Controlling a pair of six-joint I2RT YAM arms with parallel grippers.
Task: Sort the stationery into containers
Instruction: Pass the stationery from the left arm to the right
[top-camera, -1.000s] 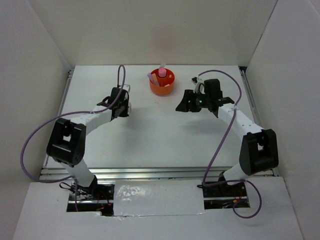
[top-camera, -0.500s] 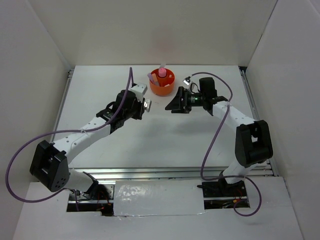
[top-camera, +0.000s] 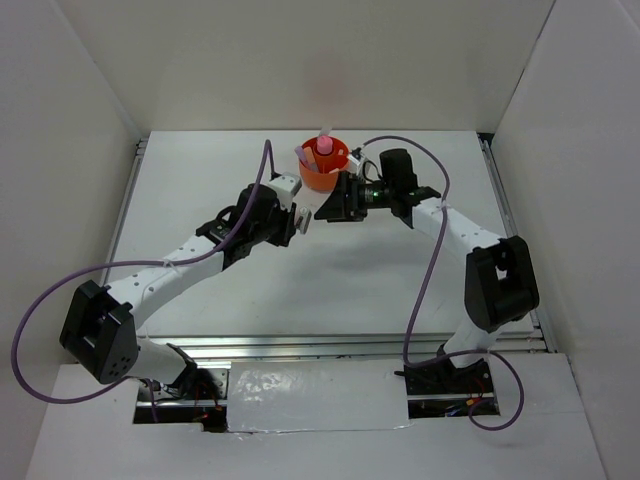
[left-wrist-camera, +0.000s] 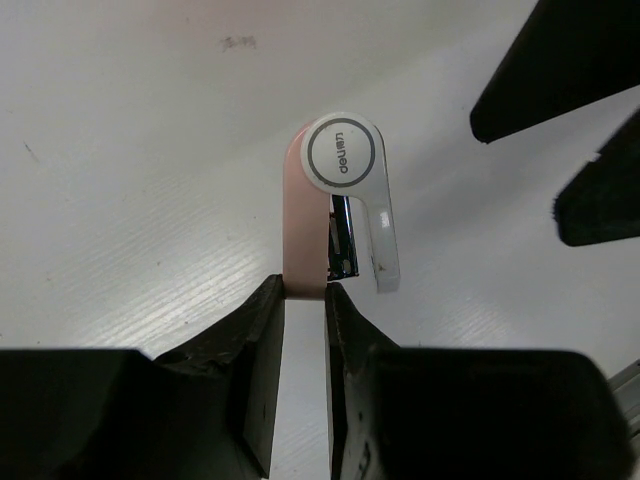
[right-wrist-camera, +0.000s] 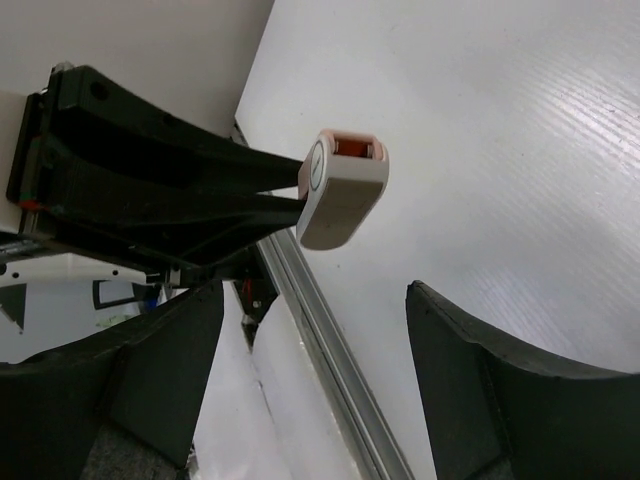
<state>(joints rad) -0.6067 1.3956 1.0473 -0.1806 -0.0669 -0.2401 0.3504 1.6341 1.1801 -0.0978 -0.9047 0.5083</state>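
My left gripper (top-camera: 297, 222) is shut on a small pink and white stapler with a round grey ring on its side, held above the table. In the left wrist view the piece (left-wrist-camera: 340, 200) sticks out past the gripper (left-wrist-camera: 304, 295), pinched by its pink edge. My right gripper (top-camera: 326, 209) is open and faces it, close by. In the right wrist view the piece (right-wrist-camera: 340, 195) hangs just beyond the open gripper (right-wrist-camera: 313, 300). The orange tub (top-camera: 318, 180) stands behind both grippers. It holds a pink glue stick (top-camera: 324, 150) and a pen (top-camera: 301, 155).
White walls enclose the table on three sides. A metal rail (top-camera: 300, 345) runs along the near edge. The right gripper's dark fingers (left-wrist-camera: 560, 60) show at the upper right of the left wrist view. Purple cables loop over both arms.
My left arm has swung right toward the table's middle with the piece in its jaws. My right arm has moved left to meet it in front of the tub.
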